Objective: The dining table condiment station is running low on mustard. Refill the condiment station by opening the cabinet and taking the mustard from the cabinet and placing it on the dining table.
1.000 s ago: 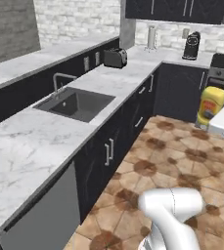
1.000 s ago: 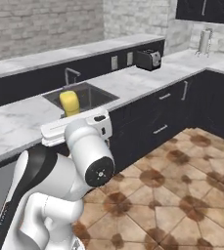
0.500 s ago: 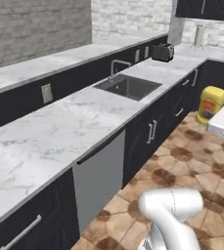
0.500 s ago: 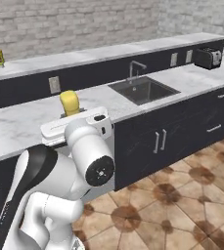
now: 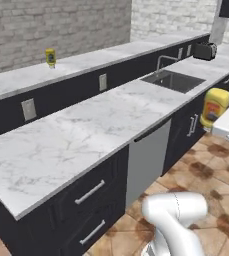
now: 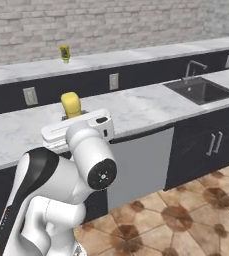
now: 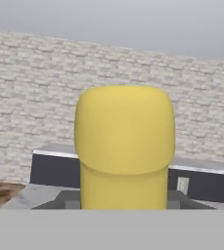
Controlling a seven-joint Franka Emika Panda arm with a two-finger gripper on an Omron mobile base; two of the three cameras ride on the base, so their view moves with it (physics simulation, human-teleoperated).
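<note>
- One mustard bottle, bright yellow, rounded base up and orange-red label band below it, carried in mid-air above the tiled floor, off any surface.
- Held upside down: long axis vertical, base pointing at the ceiling, cap down.
- Clamped low on the body by the gripper, jaws partly closed around the bottle; in the hand view, fills the centre with the base dome on top and the dark fingers showing low on both sides of it.
- Gripped near the cap and kept level, probably so that it can be set down standing without tipping.
- Seen from the right base camera, pokes up just behind the white hand, base clear above it.
- Beside the bottle, well apart: long marble counter over dark drawers, a grey dishwasher front, a sink with faucet further along, a toaster at the far end.
- Behind the counter, raised higher: marble-topped ledge with dark front, judged to be the dining table, against a pale brick wall.
- One second, duller yellowish bottle already standing on that ledge, far from the carried one.
- Judged stage: transport toward the table, placing not yet done.
</note>
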